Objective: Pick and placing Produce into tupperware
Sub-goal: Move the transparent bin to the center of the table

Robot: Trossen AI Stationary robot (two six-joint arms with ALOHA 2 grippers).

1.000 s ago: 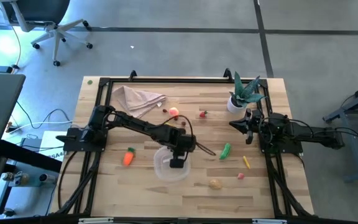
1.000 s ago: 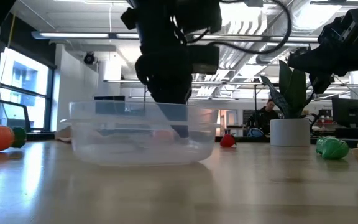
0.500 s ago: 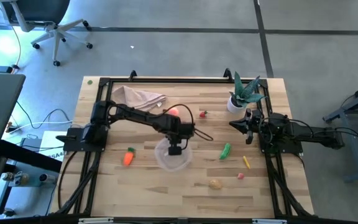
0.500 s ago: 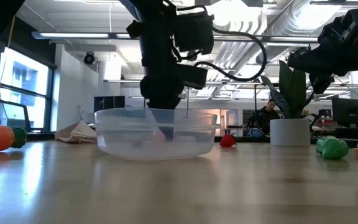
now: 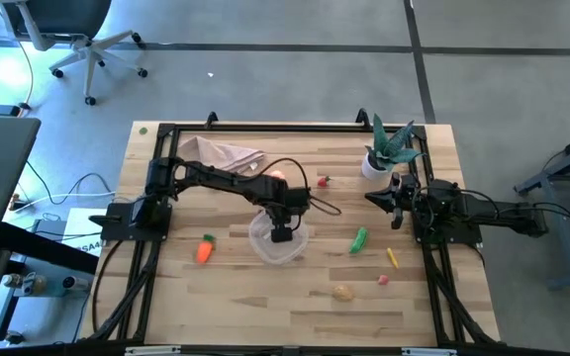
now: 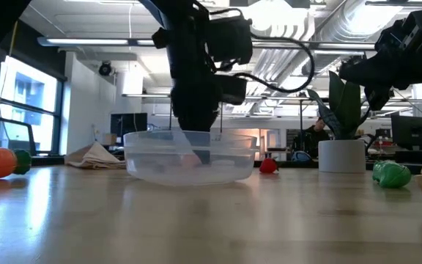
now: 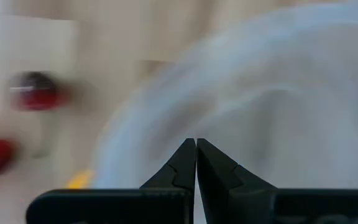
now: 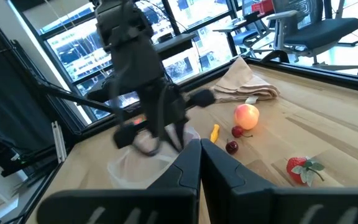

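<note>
The counter (image 5: 216, 297) is being shared by two arms. The tupperware (image 5: 277, 240) is lying near the counter's middle, and it is being pushed along from inside by the fingers of the left gripper (image 5: 281, 234), which are pressed together with nothing between them, as the left wrist view suggests. The container is judged to be light, thin and somewhat flexible, so it is likely being slid easily and could tip or flex if lifted by one edge; the rim is the only practical place for a hold.

The right gripper (image 5: 372, 197) is being kept idle beside the plant (image 5: 388, 146), its fingers pressed together on nothing.

The produce is lying scattered outside the container: the carrot (image 5: 204, 249) to its left, the green pepper (image 5: 359, 238) to its right, the potato (image 5: 341, 292) nearer the front edge, and the strawberry (image 5: 324, 181) behind. These pieces are judged hard, smooth and light, apt to roll or squirt out of a pinch; each is best being taken across its widest middle.
</note>
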